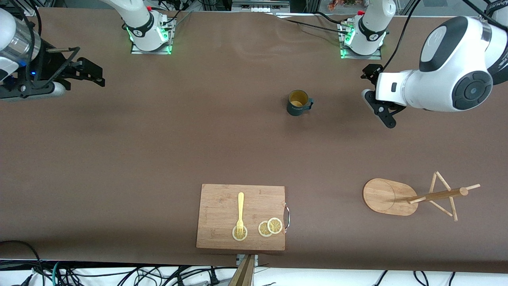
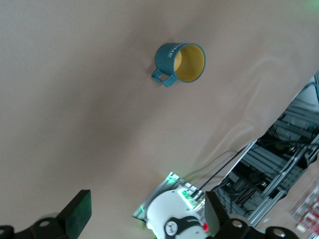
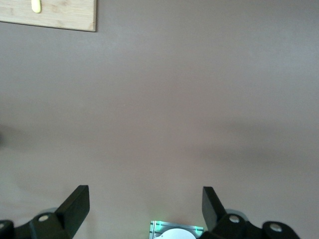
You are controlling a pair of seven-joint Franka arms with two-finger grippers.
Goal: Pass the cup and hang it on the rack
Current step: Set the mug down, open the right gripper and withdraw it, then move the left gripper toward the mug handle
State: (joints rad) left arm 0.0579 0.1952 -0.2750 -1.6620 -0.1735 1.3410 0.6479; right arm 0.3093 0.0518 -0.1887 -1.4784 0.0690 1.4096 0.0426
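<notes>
The cup [image 1: 298, 103], a dark teal mug with a yellow inside, stands upright on the brown table, its handle toward the left arm's end. My left gripper [image 1: 375, 94] hovers open beside it, some way off toward that end. In the left wrist view the cup [image 2: 180, 62] lies well ahead of the left gripper [image 2: 145, 210], with nothing between the fingers. The rack [image 1: 389, 196], a bamboo mug tree on an oval base, stands nearer the front camera at the left arm's end. My right gripper [image 1: 85, 65] waits open over the right arm's end; in its own view the right gripper [image 3: 146, 203] is empty.
A wooden cutting board [image 1: 222, 198] lies near the table's front edge, with a yellow fork [image 1: 240, 212] and lemon slices [image 1: 270, 227] on it. Its corner [image 3: 55, 12] shows in the right wrist view. The arm bases [image 1: 150, 33] stand along the back edge.
</notes>
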